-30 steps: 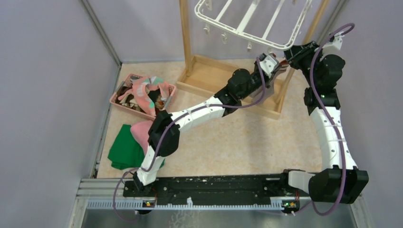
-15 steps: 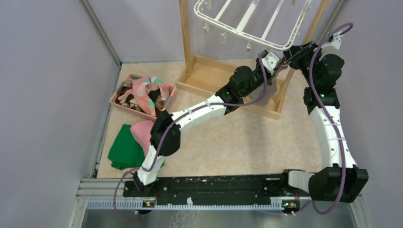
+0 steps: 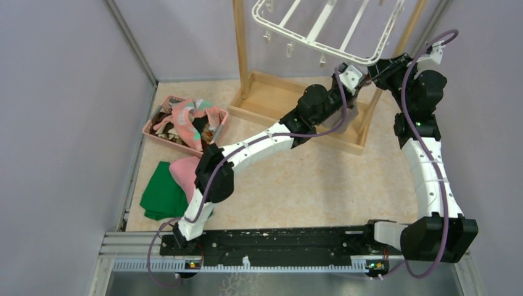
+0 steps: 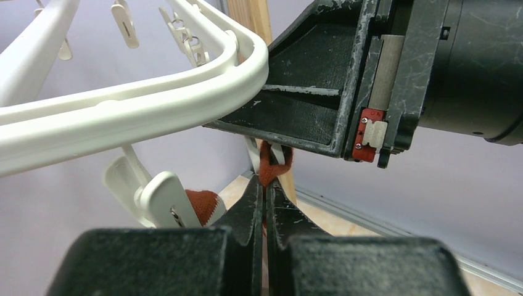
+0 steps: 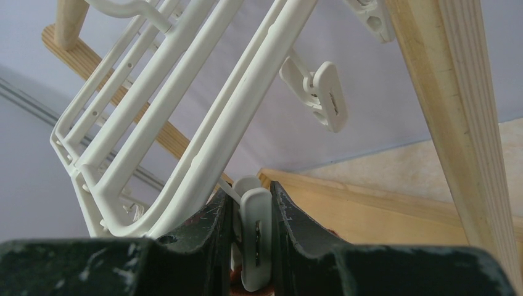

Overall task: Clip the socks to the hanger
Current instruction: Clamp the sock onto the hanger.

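The white rectangular plastic hanger (image 3: 321, 23) runs off the overhead view at 12 o'clock, its hook unseen; the left gripper (image 4: 264, 186) hides most of the rust-red fabric sock (image 4: 269, 168); the right gripper (image 5: 251, 194) hides the sides of the white plastic clip (image 5: 256, 237).

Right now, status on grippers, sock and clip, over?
Left gripper shut on sock. Right gripper squeezing a hanger clip. Sock tip at that clip, not seen clipped. Wooden post close beside right gripper.

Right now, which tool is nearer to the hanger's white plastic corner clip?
Right. The right tool squeezes the clip; the left tool pinches a red sock cuff just below.
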### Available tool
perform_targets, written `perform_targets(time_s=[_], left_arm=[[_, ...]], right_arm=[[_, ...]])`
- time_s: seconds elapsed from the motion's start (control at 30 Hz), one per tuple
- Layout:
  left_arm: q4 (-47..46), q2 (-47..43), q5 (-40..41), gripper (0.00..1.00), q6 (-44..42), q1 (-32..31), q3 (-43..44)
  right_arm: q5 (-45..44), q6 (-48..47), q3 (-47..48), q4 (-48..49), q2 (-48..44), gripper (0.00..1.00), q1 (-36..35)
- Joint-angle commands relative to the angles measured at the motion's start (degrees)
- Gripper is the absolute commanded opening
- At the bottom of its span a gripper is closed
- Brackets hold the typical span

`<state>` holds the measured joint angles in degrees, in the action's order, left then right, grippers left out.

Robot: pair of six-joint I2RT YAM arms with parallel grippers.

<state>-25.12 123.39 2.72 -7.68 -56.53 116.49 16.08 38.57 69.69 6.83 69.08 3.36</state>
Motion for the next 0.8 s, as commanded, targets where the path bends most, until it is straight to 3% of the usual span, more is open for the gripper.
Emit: perform_targets(time_s=[0.0, 0.77], left_arm=[[-1.3, -0.3, 0.9, 0.00, 0.6, -0.2, 2.4], [-4.1, -4.9, 1.9, 0.00, 3.4, -0.1, -3.5]], right_arm=[[-0.3, -1.2, 0.9, 1.3, -0.1, 0.00, -0.5], [-1.1, -3.0, 1.5, 0.2, 0.0, 0.00, -0.6]])
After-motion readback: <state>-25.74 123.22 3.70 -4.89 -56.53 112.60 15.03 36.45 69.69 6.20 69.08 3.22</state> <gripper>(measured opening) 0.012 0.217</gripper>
